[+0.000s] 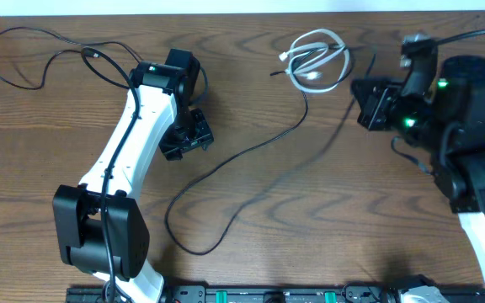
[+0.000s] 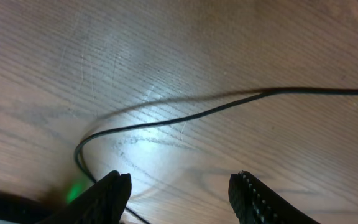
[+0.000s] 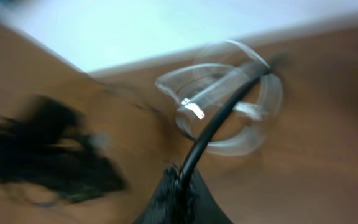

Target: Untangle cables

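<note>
Left gripper (image 2: 182,186) jaws spread, nothing held; black cable (image 2: 185,118) lies on table (image 2: 260,43) just ahead of the fingertips, not between them. Right gripper (image 3: 180,182) jaws pressed together, pinching black cord (image 3: 225,112) that runs up across the blurred white cable (image 3: 271,96) coil.

I'm getting the overhead camera looking straight down on the whole table (image 1: 310,210) from well above. The left wrist camera is looking down from close, past its fingers (image 2: 107,196), at a long black cable (image 2: 185,118) that overhead is also showing. The right wrist camera, blurring, is looking low along a black cable (image 3: 216,124) toward the white cable (image 3: 229,93), shared with overhead.
</note>
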### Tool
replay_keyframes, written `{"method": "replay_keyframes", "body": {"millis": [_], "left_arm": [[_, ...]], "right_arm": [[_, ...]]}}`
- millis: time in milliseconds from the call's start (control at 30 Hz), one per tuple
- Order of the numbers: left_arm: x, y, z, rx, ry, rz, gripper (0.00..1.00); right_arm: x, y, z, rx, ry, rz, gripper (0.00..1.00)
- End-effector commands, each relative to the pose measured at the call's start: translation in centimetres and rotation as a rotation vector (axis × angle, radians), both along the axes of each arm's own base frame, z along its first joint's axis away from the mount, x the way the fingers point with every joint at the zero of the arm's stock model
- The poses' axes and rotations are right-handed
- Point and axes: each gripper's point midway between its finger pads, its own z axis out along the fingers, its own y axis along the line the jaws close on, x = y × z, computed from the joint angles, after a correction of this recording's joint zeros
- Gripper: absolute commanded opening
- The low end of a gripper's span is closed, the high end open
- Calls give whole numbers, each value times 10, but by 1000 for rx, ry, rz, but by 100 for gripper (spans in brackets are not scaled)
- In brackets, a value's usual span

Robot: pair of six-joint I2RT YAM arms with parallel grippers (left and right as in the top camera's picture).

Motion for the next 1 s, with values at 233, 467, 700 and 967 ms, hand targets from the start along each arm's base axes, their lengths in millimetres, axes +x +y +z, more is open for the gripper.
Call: {"method": "replay_keyframes", "body": {"millis": [233, 467, 700, 967], "left_arm": [[1, 2, 0, 10, -1, 7, 57], [0, 2, 0, 10, 1, 7, 57], [1, 2, 0, 9, -4, 6, 57], [0, 2, 0, 10, 1, 7, 57]], "right_arm": [[11, 11, 2, 0, 56, 88, 1], [14, -18, 5, -277, -21, -67, 1], [9, 22, -11, -177, 65, 117, 1], [15, -1, 11, -314, -33, 8, 1]]}}
